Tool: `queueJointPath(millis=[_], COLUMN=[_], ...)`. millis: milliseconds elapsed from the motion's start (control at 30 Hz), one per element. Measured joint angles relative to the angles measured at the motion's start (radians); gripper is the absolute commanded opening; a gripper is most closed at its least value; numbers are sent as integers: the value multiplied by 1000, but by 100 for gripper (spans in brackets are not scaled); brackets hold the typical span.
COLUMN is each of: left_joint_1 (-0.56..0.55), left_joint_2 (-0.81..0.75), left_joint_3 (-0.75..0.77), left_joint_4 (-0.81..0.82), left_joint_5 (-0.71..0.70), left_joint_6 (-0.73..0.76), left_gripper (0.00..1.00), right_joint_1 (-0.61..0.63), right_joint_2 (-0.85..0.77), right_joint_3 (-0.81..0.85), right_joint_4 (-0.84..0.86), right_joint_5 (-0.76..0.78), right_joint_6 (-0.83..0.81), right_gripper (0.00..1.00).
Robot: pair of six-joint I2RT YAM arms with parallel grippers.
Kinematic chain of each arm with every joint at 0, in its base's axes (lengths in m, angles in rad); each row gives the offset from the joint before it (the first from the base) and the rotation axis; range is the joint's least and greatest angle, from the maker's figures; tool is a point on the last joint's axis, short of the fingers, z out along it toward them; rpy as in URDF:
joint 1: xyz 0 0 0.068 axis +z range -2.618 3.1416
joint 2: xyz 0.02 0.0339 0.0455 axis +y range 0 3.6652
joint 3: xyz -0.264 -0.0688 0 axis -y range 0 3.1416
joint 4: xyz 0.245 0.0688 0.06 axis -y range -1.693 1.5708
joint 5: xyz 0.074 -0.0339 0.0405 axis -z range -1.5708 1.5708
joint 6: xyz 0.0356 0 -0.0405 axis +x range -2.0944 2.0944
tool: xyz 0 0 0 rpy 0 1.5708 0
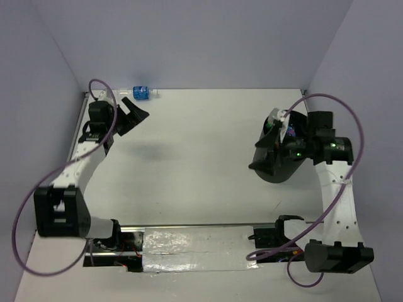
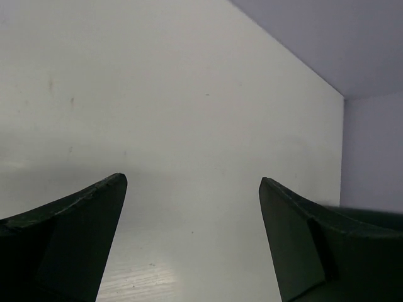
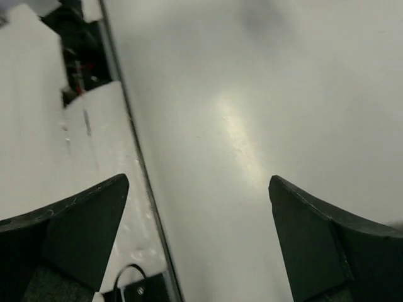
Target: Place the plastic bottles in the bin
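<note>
A clear plastic bottle with a blue label (image 1: 142, 92) lies on its side at the table's far edge, by the back wall. My left gripper (image 1: 138, 109) stands open just in front of it, apart from it. The left wrist view shows only open fingers (image 2: 75, 226) over bare table; the bottle is out of that view. The black bin (image 1: 281, 168) stands at the right, largely hidden by my right arm. My right wrist's camera mount shows at the bin's far rim. My right gripper (image 1: 256, 156) is open at the bin's left side with nothing between its fingers (image 3: 315, 239).
Grey walls close the table at the back and both sides. A metal rail (image 3: 135, 163) and a foil-taped strip (image 1: 195, 242) run along the near edge between the arm bases. A purple cable (image 1: 340, 107) loops over the right arm.
</note>
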Motion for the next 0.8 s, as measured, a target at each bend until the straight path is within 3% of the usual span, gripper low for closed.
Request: queueJointPath(millis=[167,367,633,800], left_joint_1=[74,90,104,121], left_joint_2=[398,780,1058,1130], left_joint_3=[278,667,905,943], left_joint_4=[-116,-195,-142,-28], left_joint_5=[-51,-139,-210,-220], left_joint_6=[-182,-409,-668,-771], left_gripper=[99,99,99,99], right_joint_1=[141,166,167,167], right_joint_2=[-4,-166,-241,-214], right_joint_3=[-239,-296,-296,-296], right_joint_4=[243,449,542,549], right_joint_5=[-18,50,75,101], right_joint_6=[219,386,441,444], right_gripper=[100,100,100,100])
